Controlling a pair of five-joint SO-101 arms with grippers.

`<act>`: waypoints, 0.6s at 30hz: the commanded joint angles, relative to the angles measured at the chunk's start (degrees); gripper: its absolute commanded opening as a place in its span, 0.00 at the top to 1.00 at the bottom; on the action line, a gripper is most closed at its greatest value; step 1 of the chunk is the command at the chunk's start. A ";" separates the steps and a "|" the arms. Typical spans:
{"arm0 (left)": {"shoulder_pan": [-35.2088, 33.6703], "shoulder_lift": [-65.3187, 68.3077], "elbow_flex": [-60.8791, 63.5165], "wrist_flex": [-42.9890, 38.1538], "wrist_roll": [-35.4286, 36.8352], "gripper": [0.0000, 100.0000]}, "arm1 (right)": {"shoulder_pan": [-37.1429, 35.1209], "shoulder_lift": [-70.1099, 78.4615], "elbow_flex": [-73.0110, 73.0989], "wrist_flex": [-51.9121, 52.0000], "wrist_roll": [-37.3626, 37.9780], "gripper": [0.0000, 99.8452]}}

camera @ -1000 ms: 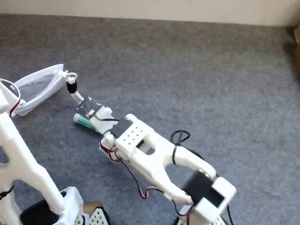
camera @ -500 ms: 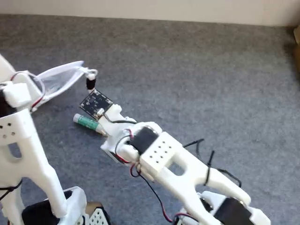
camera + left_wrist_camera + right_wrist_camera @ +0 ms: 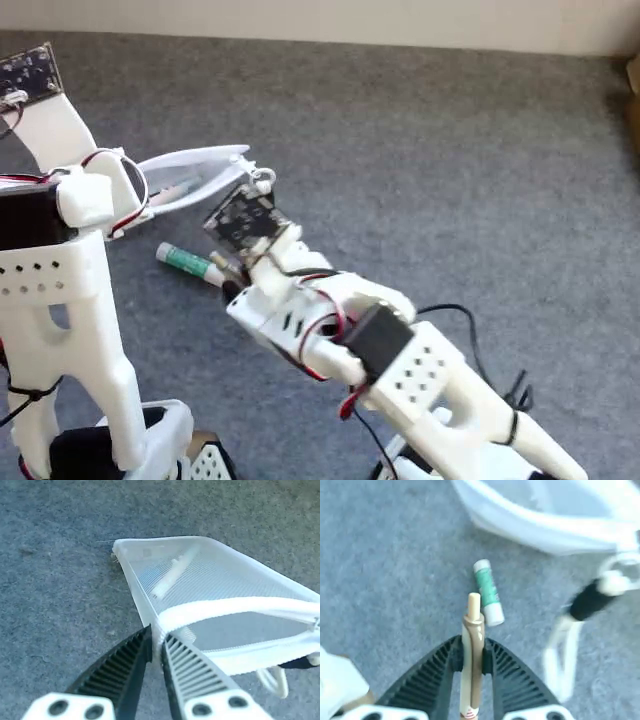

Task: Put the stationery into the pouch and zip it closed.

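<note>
Left gripper (image 3: pixel 156 639) is clamped on the white rim of the clear mesh pouch (image 3: pixel 215 580), and the pouch sits at the upper left of the high view. Right gripper (image 3: pixel 470 650) is squeezed tight on a beige pen (image 3: pixel 472 625), which points toward the pouch. A green glue stick (image 3: pixel 186 261) lies on the grey carpet (image 3: pixel 450 150) left of centre, just below the pouch. A black zipper pull (image 3: pixel 587 600) dangles off the pouch's end.

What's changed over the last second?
The left gripper, shut on the edge of the pouch, carried it rightward in the high view, toward the right gripper, which holds a beige pen and lifted up. The green glue stick stayed put on the carpet.
</note>
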 commanded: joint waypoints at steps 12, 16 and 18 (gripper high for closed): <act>1.01 -1.19 0.22 -0.18 0.44 0.99 | 7.43 -9.71 -0.13 -13.58 -11.52 0.99; 1.01 -1.19 0.22 -0.18 0.35 0.99 | 9.27 -9.89 -0.13 -19.30 -15.03 0.99; 1.01 -1.19 0.31 -0.18 0.35 0.99 | 10.42 -9.89 -0.13 -22.37 -17.14 0.99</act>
